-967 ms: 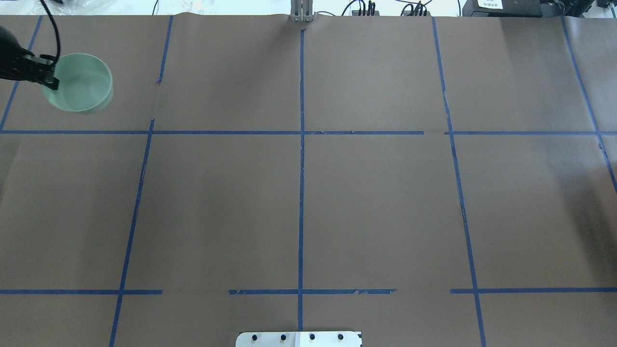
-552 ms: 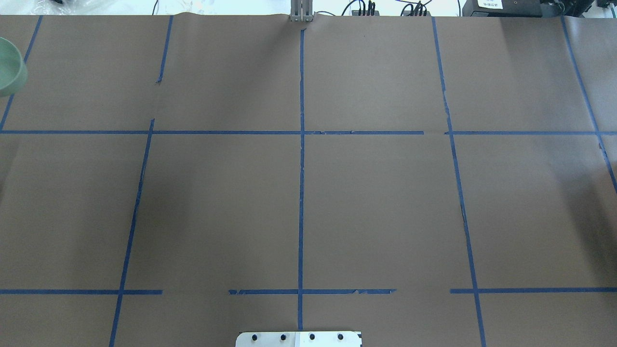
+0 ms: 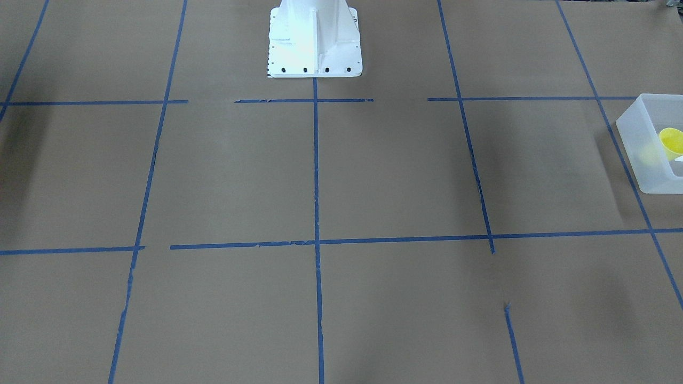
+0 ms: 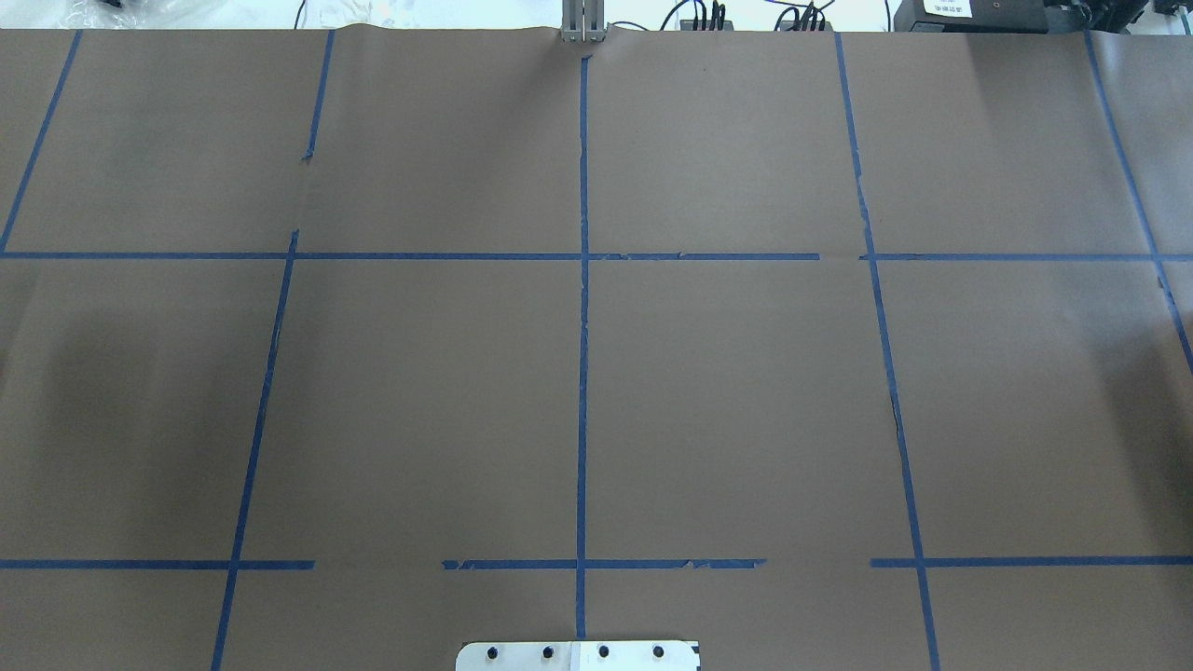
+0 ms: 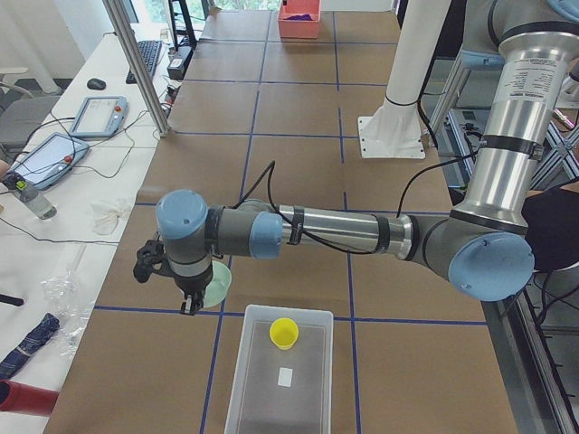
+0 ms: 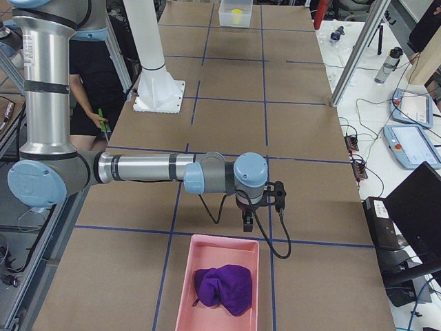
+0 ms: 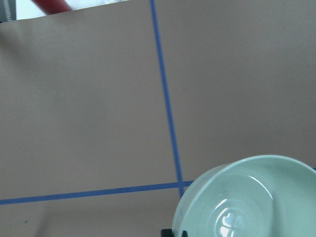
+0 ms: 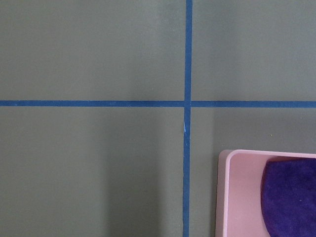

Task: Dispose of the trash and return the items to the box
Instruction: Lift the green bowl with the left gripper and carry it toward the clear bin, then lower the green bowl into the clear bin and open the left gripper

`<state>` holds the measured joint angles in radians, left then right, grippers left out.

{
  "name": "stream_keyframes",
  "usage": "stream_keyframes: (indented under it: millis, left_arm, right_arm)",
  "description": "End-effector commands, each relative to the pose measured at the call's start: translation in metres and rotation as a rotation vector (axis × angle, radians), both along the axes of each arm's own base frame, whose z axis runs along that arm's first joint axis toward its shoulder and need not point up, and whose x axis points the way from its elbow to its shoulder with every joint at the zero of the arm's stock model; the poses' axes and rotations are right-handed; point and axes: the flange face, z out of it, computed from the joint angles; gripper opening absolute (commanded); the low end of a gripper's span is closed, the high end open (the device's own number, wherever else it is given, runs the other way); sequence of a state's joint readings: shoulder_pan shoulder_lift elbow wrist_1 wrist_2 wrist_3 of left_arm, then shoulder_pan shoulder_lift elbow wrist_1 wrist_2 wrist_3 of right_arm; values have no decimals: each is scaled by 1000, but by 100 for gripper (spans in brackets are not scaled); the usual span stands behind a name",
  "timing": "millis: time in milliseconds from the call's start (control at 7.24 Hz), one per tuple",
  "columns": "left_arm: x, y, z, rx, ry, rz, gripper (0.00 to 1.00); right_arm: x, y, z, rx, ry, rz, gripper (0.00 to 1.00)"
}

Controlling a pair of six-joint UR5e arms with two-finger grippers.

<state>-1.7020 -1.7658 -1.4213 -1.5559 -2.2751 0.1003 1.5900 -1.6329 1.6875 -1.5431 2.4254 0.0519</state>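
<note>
**Left gripper holds bowl beside box**
Left gripper (image 5: 190, 306) clamps pale green bowl (image 5: 218, 287) by the rim, raised just beside frosted box (image 5: 237, 380); yellow cup (image 5: 284, 334) inside box. Right gripper (image 6: 248, 225) near pink bin (image 6: 186, 276) with purple cloth (image 6: 224, 288); opening can't be told.

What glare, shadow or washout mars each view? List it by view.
Left wrist view: white glints inside the pale green bowl. Front-facing view: the white robot base is blown out. Overhead view: a soft dark shadow falls on the brown table paper at left; the strip beyond the far edge is washed out.
</note>
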Motion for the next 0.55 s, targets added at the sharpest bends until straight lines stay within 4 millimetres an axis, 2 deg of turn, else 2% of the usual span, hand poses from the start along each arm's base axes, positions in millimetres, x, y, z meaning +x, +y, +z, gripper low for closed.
stream_keyframes:
  millis: [0, 276, 414]
  left_arm:
    - [-13, 54, 87, -145, 24, -27, 0]
    - [-10, 115, 138, -141, 23, -44, 0]
    - [-9, 131, 159, -163, -3, -46, 0]
  right_arm:
    - [3, 3, 2, -9, 0, 11, 100]
    - [3, 1, -1, -6, -1, 14, 100]
    - [3, 1, -2, -5, -1, 14, 100]
